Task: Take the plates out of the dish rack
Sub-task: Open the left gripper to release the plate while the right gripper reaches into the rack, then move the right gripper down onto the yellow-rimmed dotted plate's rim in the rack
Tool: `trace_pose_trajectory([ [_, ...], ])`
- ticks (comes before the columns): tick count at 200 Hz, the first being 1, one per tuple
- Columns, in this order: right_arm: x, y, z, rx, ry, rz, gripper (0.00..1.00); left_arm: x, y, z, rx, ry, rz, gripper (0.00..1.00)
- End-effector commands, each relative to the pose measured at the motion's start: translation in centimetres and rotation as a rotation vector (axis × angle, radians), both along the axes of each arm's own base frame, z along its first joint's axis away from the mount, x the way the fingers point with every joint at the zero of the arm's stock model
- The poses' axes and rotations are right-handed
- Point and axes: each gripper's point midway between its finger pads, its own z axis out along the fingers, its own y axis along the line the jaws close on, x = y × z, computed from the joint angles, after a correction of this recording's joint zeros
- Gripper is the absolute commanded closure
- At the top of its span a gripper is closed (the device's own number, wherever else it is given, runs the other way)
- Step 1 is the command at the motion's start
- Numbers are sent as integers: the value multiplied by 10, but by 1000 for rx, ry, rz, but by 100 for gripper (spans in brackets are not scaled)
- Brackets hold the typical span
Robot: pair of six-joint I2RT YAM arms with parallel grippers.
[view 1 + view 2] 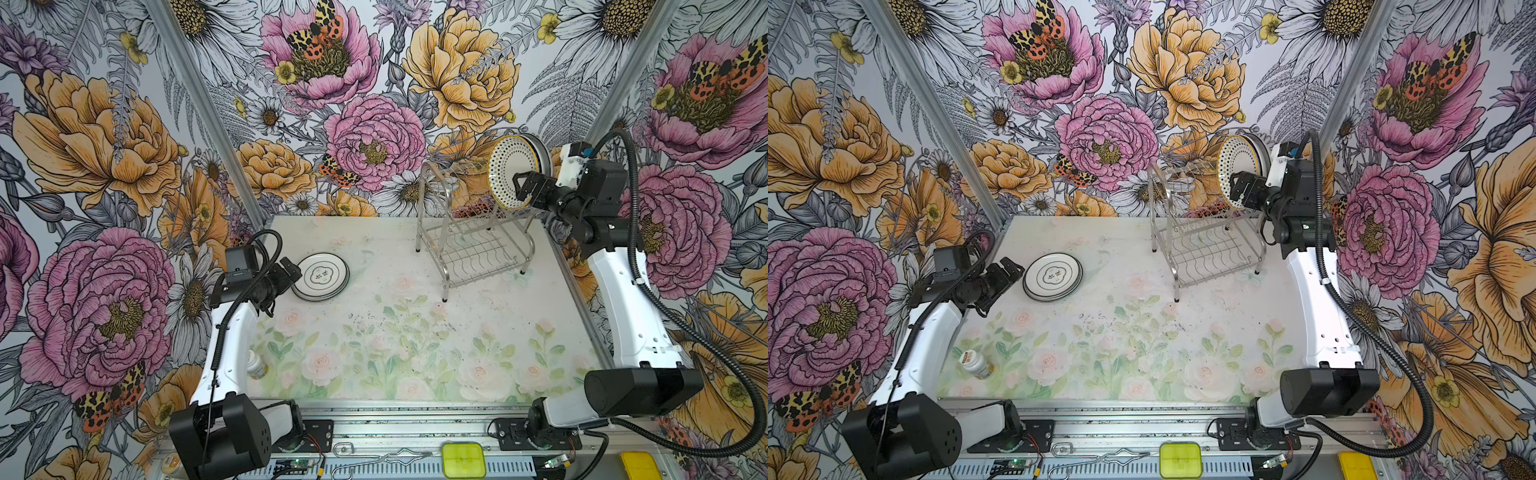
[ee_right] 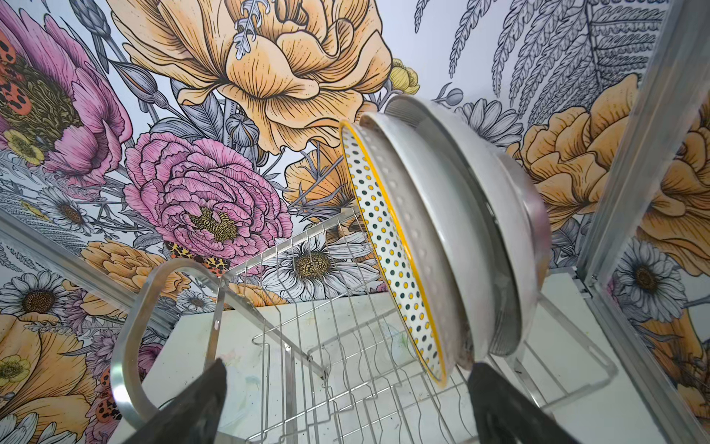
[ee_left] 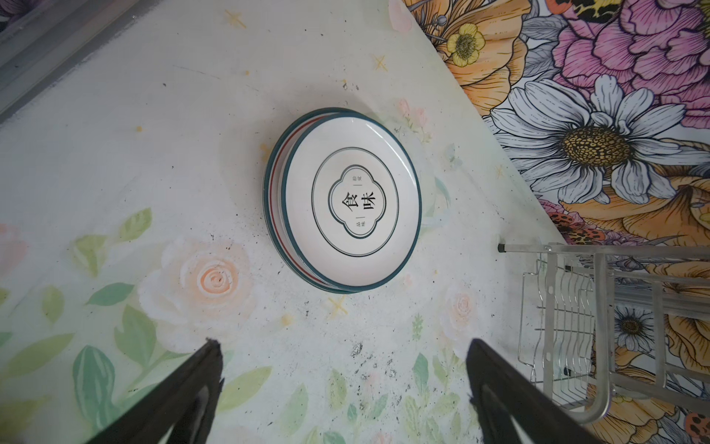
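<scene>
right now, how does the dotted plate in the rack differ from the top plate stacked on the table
The dotted plate stands on edge in the dish rack; the teal-rimmed plate lies flat atop a stack. The dotted plate has a yellow rim; the teal-rimmed plate bears black characters. Both are round and white.

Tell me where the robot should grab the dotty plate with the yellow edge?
By its yellow rim. The dotted plate stands on edge in the dish rack, frontmost of the standing plates, so only the thin rim fits between open jaws. It is probably best for the right gripper to come from its own side, one jaw on the dotted face, one slipped behind, before the white plate.
</scene>
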Motion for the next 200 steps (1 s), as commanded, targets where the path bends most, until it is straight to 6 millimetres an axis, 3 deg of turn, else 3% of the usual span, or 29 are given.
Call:
trace_pose_trajectory([
  [1,6,-8,7,-5,-19,-31,2,-4,-7,7,-6,-27,-30,1],
  [200,30,1,-4,24,11,-11,8,-4,-14,7,-11,-28,-45,1],
])
